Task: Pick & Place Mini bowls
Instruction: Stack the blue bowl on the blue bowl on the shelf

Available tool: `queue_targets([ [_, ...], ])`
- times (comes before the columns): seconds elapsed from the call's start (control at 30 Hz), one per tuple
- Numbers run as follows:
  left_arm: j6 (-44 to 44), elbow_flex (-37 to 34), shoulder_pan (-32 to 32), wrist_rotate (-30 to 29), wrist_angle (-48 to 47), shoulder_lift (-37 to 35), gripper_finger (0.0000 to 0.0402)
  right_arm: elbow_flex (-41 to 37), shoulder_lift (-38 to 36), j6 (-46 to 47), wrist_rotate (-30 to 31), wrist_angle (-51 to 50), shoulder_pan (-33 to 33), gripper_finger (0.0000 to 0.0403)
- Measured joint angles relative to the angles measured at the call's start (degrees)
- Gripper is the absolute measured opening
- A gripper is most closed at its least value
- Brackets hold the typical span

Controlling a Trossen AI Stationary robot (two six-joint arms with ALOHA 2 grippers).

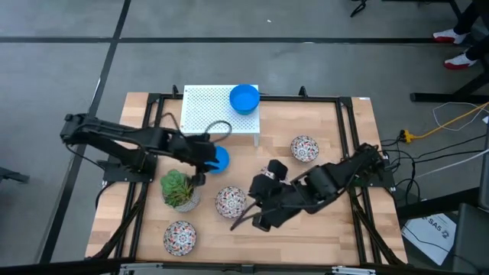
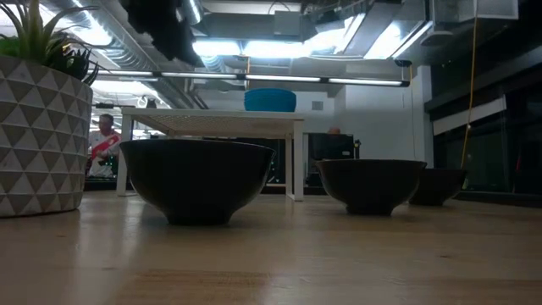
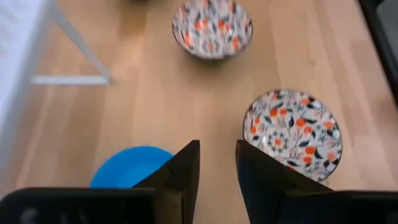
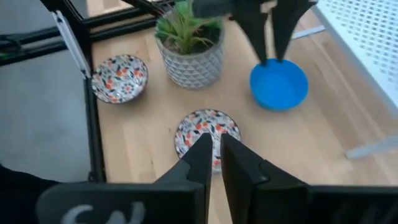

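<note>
**Left claw over a blue bowl beside the white stand**

The wooden bench (image 1: 336,137) carries everything, and the white perforated stand (image 1: 210,114) at its far edge serves as the landmark. On the stand's right end sits a plain blue mini bowl (image 1: 244,98).

The left arm reaches in from the left side of the bench, and its left claw (image 1: 208,150) hangs just off the stand's near edge, above a second blue mini bowl (image 1: 219,158) that rests on the bench there. The claw's fingers stand apart, released; in the right wrist view they point down at the bowl's rim, and I cannot tell whether they touch it.

The right arm reaches high over the bench, nearer the viewer and to the right of the stand. Its right claw (image 1: 243,220) is clenched with only a slit between the fingers and holds nothing.

A potted succulent (image 1: 179,189) in a patterned grey pot stands nearer than the stand's left half, close to the left claw.

Four white floral mini bowls rest upright on the bench: one floral bowl (image 1: 304,148) to the right of the stand, another partly hidden under the right claw, a middle floral bowl (image 1: 230,202) beside the succulent and close to the right claw, and a near floral bowl (image 1: 179,237) farthest from the stand, nearer than the succulent.
</note>
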Motion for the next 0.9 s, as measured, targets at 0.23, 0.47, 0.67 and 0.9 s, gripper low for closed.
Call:
queue_targets([
  [0.23, -2.19, 0.28, -2.01, -0.01, -0.02, 8.13, 0.0100, 0.00, -0.46, 5.18, 0.72, -8.28, 0.42, 0.0036],
  [0.47, -3.25, 0.28, -1.05, -1.32, -0.18, 13.51, 0.0100, 0.00, -0.46, 5.56, 0.69, -9.30, 0.44, 0.0036],
  [0.67, -3.25, 0.28, -0.61, -4.91, -0.92, 18.62, 0.0100, -0.01, -0.46, 4.66, 0.72, -9.40, 0.43, 0.0036],
  [0.9, -3.25, 0.28, -0.65, -5.59, -1.35, 22.63, 0.0100, -0.02, -0.46, 4.88, 1.11, -11.43, 0.42, 0.0036],
])
